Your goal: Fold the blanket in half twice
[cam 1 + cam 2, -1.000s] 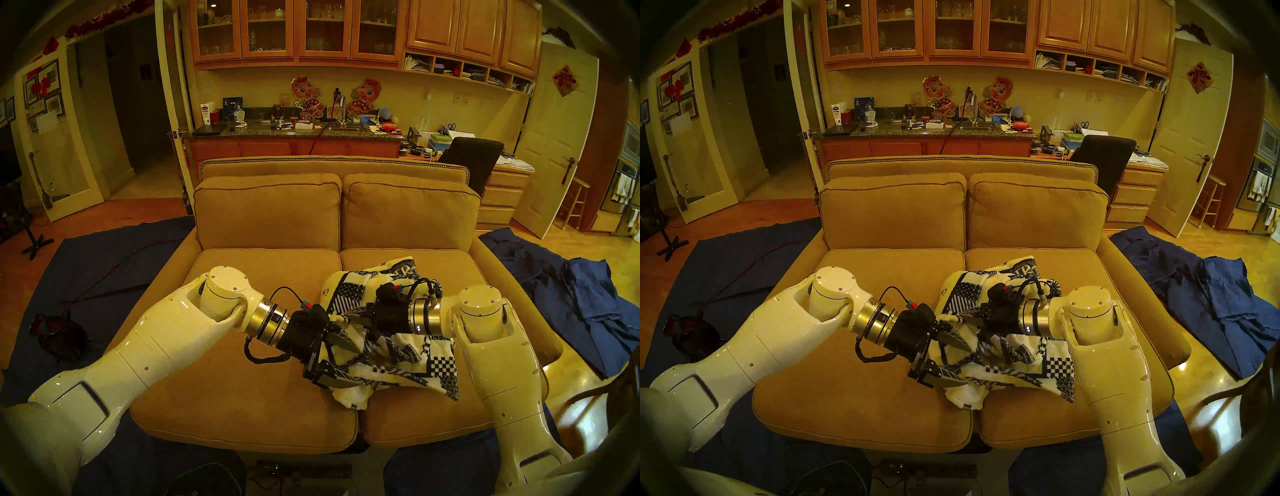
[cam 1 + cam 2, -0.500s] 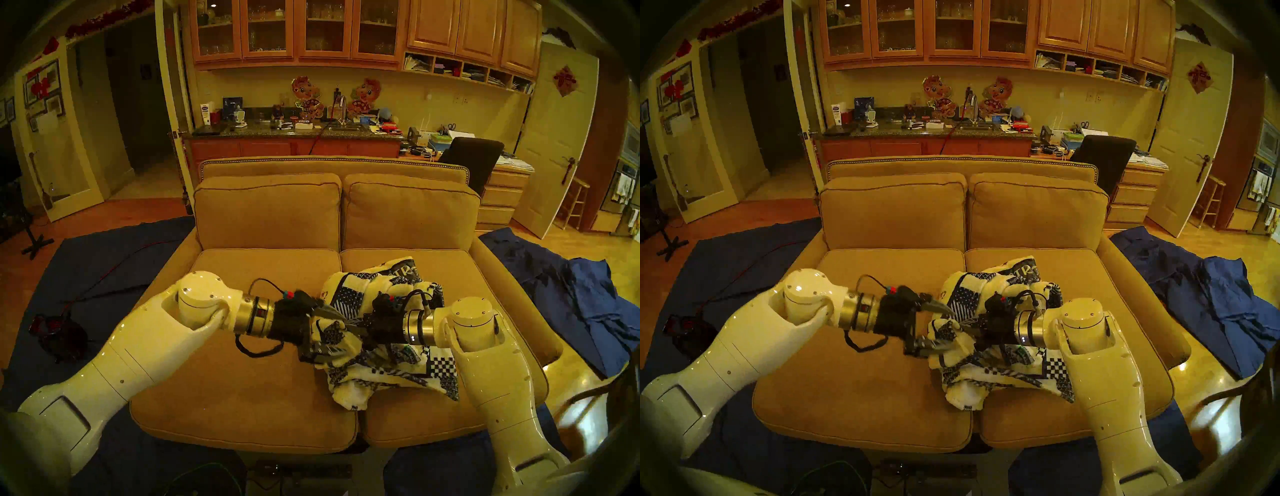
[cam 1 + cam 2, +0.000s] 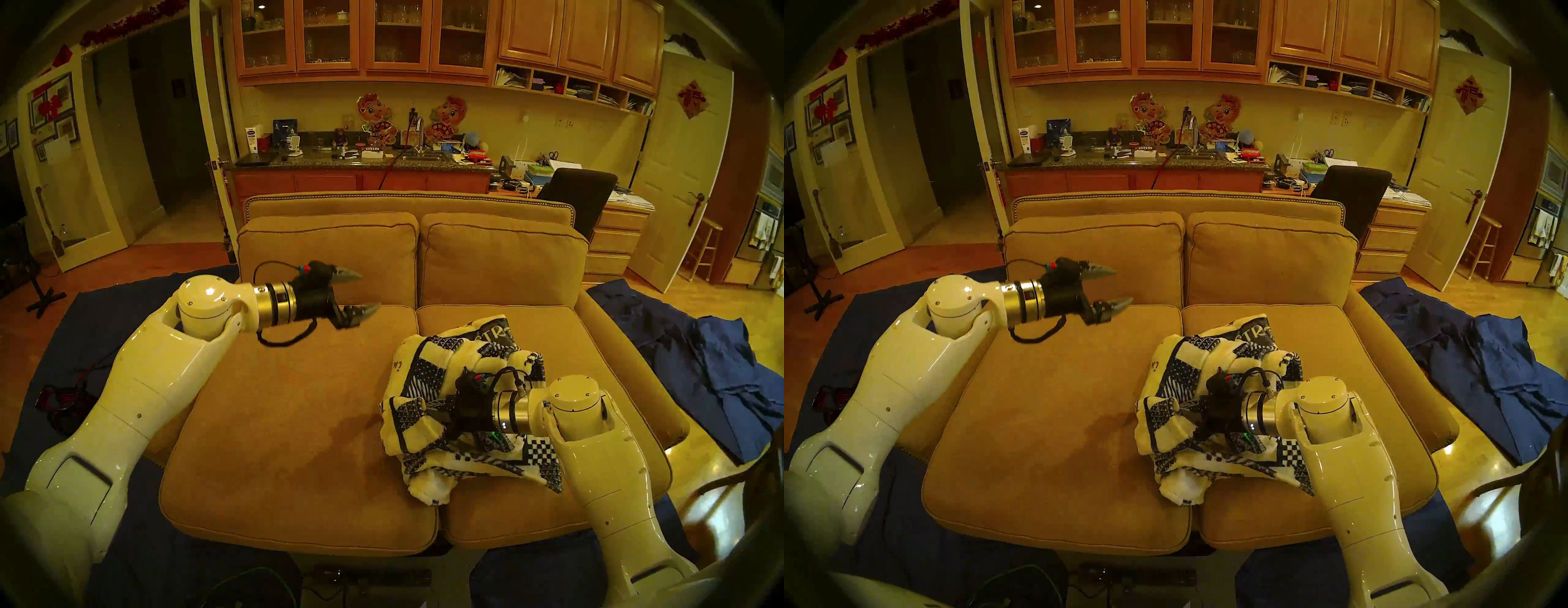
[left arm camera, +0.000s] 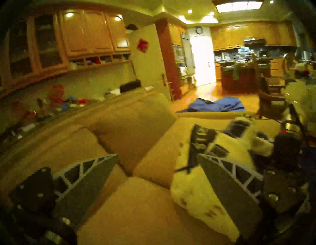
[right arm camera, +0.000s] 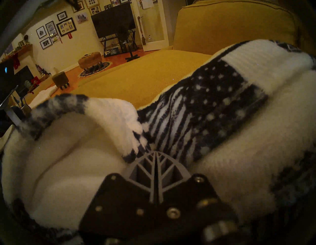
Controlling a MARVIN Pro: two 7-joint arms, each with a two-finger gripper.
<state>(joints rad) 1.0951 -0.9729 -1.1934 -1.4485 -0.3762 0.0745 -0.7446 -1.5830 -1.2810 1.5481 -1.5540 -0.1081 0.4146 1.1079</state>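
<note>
Cream-navy blanket (image 3: 458, 407) bunched on sofa (image 3: 297, 424)

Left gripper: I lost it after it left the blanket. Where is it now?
In the head views the left gripper hangs open on the left, above the sofa's left seat cushion, apart from the blanket.

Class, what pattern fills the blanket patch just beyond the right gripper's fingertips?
Navy stars-and-stripes flag on the cream blanket; clearest in the right wrist view.
</note>
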